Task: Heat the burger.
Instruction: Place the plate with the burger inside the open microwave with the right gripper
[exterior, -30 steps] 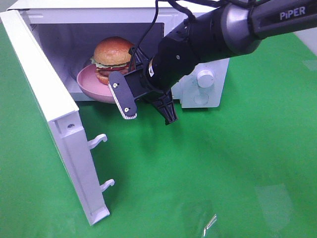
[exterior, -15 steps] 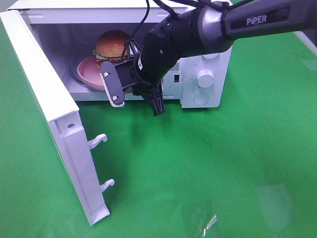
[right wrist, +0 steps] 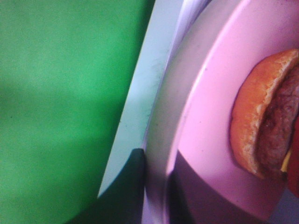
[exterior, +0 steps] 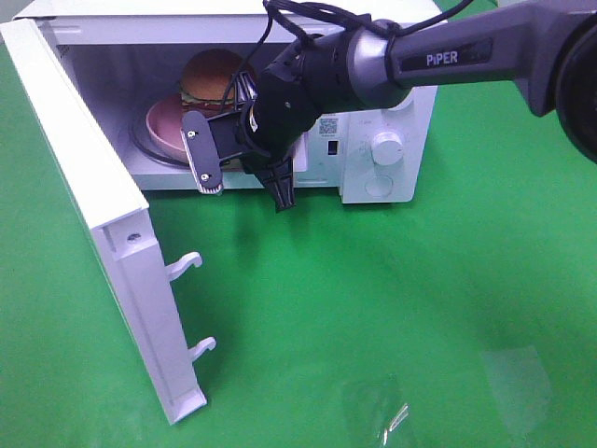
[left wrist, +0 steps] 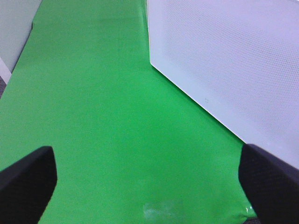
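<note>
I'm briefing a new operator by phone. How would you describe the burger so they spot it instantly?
Find the white microwave with its door swung open on the green table. Inside, on a shallow pink plate, stands the burger: tall and round, with a glossy orange-brown bun over lettuce and patty, the only food there.

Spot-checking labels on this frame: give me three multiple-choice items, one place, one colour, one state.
1. Where is the burger? A: in the microwave, on the pink plate. B: atop the microwave. C: outside, on a tray.
2. Colour of the table cover? A: blue. B: grey. C: green.
3. The microwave door is? A: open. B: shut. C: removed.
Answers: A, its bun shows inside the cavity; C, green all around; A, door swung wide.
</note>
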You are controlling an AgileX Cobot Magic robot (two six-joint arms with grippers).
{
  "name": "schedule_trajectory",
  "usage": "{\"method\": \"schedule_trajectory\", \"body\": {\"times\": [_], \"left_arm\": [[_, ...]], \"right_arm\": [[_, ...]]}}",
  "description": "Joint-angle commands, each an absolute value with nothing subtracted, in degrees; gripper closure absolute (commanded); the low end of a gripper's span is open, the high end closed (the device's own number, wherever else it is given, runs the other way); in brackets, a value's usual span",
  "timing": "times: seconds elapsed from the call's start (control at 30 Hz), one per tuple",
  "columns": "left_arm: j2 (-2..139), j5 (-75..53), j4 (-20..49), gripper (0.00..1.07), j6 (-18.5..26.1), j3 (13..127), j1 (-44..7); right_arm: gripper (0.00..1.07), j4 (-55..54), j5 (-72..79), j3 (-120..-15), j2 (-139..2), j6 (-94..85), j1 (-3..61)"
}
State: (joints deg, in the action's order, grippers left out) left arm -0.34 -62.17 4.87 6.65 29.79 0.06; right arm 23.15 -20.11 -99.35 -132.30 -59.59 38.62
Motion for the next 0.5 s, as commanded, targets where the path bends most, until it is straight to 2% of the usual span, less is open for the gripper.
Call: {"method": "schedule_trajectory", "body": {"times": [0.03,0.3,0.47,0.5], "left_arm": [[-1.32,-61.36,4.76,0.09,6.42,29.62,0.0],[-1.32,-61.36,4.76,0.09,6.42,29.62,0.0],[-1.32,-61.36,4.76,0.09,6.42,29.62,0.0],[-1.32,-61.36,4.76,0.09,6.42,29.62,0.0]], "right_arm": [[0.96,23.43,-18.68,-100.1,-132.81,-58.73,37.99],[0.92,23.72,-17.13,-100.15,-132.81,-58.56,37.99],[0.82,23.66,-17.25,-100.15,-132.81,-55.98,37.99],[0.77,23.66,-17.3,-100.15,-132.81,-54.6,37.99]]}}
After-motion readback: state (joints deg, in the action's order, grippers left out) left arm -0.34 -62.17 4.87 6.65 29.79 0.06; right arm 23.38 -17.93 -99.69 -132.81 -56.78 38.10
